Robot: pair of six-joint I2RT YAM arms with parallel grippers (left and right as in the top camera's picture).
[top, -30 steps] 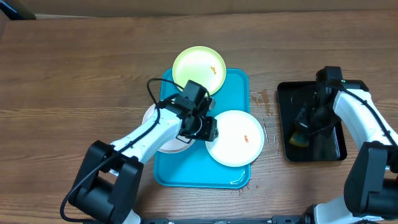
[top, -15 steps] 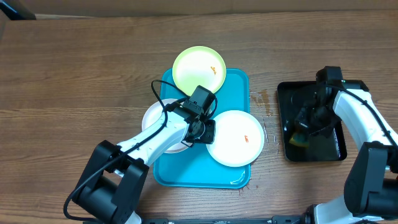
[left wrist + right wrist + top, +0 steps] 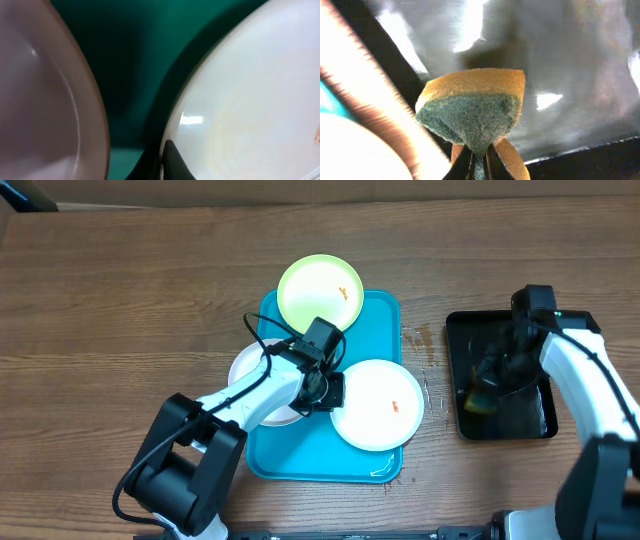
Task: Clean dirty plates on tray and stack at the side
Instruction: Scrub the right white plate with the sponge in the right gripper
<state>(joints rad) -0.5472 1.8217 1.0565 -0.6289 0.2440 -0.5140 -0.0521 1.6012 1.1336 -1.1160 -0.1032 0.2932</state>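
Observation:
The turquoise tray carries three plates. A pale yellow-green plate overhangs its far edge. One white plate lies on its left side, partly under my left arm. The other white plate, with a small orange smear, lies on the right. My left gripper is shut on that plate's left rim. In the left wrist view a dark fingertip rests on the rim of this plate. My right gripper hovers over the black tray, shut on a yellow-and-green sponge.
A glossy black tray sits at the right on the wooden table. Small wet marks lie between the two trays. In the left wrist view the left white plate lies close beside the gripped one.
My left gripper has slid to the right white plate's rim and closed on it. The right arm, still holding the sponge, has barely moved.

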